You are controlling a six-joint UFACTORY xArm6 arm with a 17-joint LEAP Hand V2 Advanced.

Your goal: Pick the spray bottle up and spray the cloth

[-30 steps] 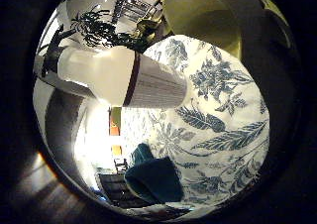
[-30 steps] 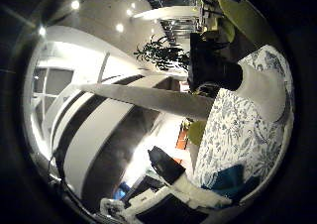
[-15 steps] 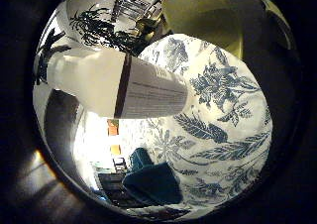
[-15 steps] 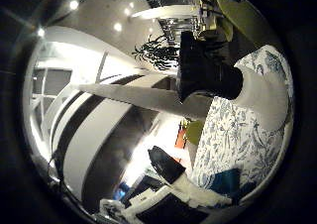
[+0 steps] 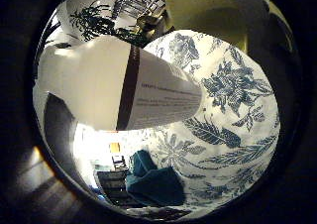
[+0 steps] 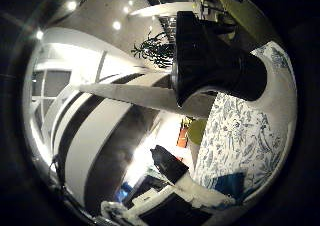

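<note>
Table point(image 5: 233, 85), w/ blue-and-white floral cover, fills the far side of the little-finger-side view; bottle and cloth both sit on it.

Spray bottle point(image 5: 124, 87): white body w/ dark band and label print, standing on the floral cover and filling much of that view, so it's close to the palm. Its black trigger head point(image 6: 210, 68) looms big in the thumb-side view, also close.

Teal cloth point(image 5: 151, 182): folded, lying on the floral cover apart from the bottle's base, a clear strip of pattern btwn them.

Hand: only a pale, black-tipped finger of it shows, at the bottom of the thumb-side view, so can't tell whether it's apart, together or clamped on anything. Judging by how the bottle stands on its base, it prob isn't lifted yet.

Risks, biggest first:
- Tip-over. Bottle is tall, narrow-based; if the palm meets it high up near the head before a grip forms, it could topple onto the table, poss. roll.
- Slip or twist. Body looks smooth plastic; a loose wrap may let it rotate, so nozzle ends up aimed off the cloth.
- Trigger fouled. Closing too high on the head could fire early or block the lever.
- Cover drag. Fabric could bunch if the bottle gets shoved sideways, shifting the cloth w/ it.
</note>
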